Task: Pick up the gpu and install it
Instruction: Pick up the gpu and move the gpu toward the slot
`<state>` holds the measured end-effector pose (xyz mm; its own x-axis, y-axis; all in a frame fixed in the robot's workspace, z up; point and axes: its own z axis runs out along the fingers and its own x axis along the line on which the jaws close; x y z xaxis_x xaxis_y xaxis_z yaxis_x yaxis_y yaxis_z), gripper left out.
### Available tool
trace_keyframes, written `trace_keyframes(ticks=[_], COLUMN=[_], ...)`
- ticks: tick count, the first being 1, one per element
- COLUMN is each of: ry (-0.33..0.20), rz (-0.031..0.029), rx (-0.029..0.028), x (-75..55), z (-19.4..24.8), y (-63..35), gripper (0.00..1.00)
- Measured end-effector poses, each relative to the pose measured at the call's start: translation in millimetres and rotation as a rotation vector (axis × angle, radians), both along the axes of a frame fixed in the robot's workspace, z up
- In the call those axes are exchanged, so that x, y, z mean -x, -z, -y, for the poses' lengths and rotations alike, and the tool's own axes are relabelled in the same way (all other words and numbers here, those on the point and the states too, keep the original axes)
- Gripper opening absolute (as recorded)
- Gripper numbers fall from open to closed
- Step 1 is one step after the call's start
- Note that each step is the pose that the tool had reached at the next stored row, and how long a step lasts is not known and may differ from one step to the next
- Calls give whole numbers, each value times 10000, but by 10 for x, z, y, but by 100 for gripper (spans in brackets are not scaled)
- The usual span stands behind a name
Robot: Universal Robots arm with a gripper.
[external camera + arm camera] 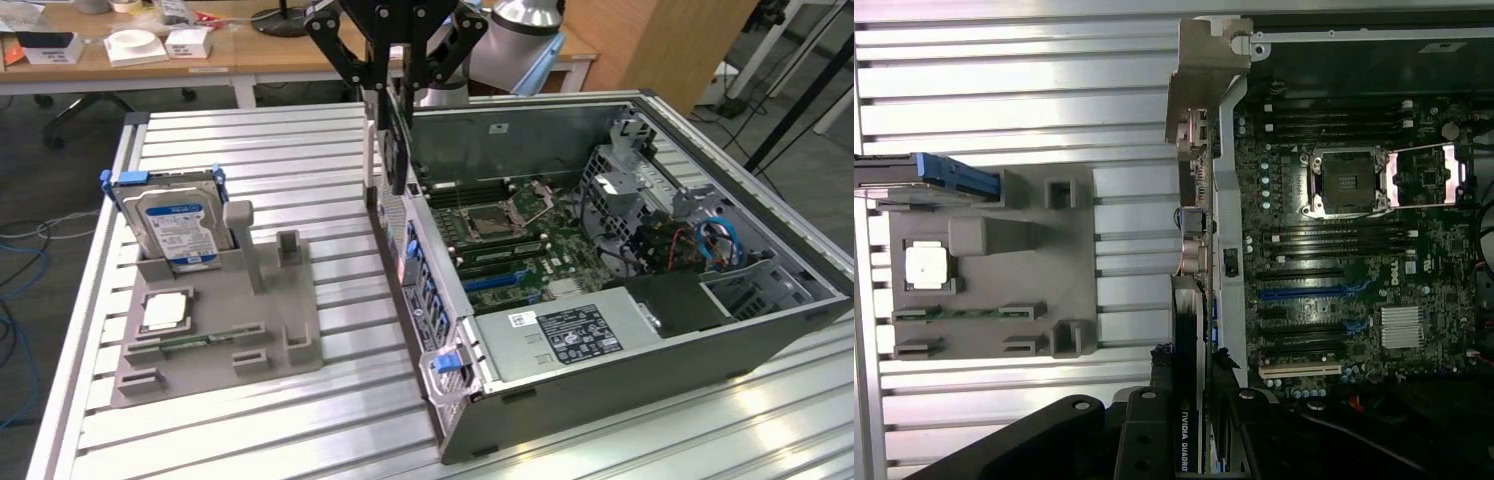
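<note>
- Exterior view: your gripper (398,70) pinches the gpu (386,165) on edge, hanging right at the computer case (641,370) side wall. Any sideways drift could, I think, catch the card on that rim.
- Wrist view: the fingers (1144,430) are part-closed on the gpu (1189,330). There is open room over the motherboard (1354,250), little beside the wall.

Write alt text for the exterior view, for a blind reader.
The jaws hold the gpu upright at the edge of an open computer case. On the exterior view's left, a hard drive stands in a grey holder.
</note>
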<state>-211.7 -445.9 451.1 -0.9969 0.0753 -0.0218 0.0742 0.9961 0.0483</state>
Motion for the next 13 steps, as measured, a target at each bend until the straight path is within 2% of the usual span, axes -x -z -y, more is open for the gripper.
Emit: trace_keyframes(ticks=[7,13], ry=[-1,1], rz=[1,0], rx=[-1,0], x=[-17,-92], z=[0,0], y=[1,0], gripper=[26,26])
